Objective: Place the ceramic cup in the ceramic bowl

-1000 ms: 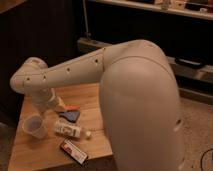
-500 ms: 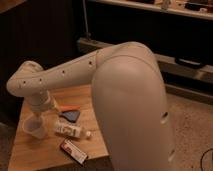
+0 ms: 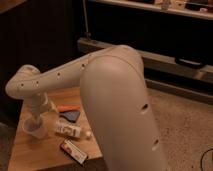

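The ceramic cup (image 3: 34, 128) is a small pale tumbler standing upright near the left edge of the wooden table (image 3: 42, 155). My gripper (image 3: 38, 117) hangs from the white arm's wrist directly over the cup, well above its rim. The gripper does not yet meet the cup. No black ceramic bowl is in view.
A white bottle (image 3: 68, 130) lies on its side just right of the cup. An orange item (image 3: 68, 107) and a blue item (image 3: 71, 115) lie behind it. A dark packet with red (image 3: 74, 151) lies near the front edge. My bulky arm (image 3: 117, 105) blocks the table's right side.
My arm's elbow has swung slightly left and down, bringing the wrist and gripper lower over the cup. The cup stays in the same spot.
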Available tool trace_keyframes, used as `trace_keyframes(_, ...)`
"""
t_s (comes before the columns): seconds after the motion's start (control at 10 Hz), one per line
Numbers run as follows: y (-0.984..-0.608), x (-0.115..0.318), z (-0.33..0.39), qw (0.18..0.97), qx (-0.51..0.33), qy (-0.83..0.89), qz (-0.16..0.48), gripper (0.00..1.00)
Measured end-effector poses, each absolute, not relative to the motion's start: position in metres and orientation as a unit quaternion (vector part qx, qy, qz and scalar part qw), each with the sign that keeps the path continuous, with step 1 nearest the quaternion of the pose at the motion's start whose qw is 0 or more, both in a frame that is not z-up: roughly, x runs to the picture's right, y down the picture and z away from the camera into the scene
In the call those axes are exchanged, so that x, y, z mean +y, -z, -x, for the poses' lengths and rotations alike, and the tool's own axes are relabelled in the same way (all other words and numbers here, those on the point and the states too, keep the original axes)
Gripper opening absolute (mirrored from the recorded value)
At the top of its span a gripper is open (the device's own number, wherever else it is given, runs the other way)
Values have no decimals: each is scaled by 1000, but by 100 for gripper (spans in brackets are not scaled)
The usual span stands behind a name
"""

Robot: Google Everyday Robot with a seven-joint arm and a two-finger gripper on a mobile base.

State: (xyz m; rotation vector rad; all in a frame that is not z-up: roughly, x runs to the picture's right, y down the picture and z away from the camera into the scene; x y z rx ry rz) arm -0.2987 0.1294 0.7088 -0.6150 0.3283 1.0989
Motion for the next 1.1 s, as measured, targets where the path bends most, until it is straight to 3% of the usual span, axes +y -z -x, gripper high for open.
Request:
trace_keyframes(0.9,-742,147,316,808,171,-472,310,64)
trace_keyframes(1.1,-744,150,319,813,171,-460,314,47)
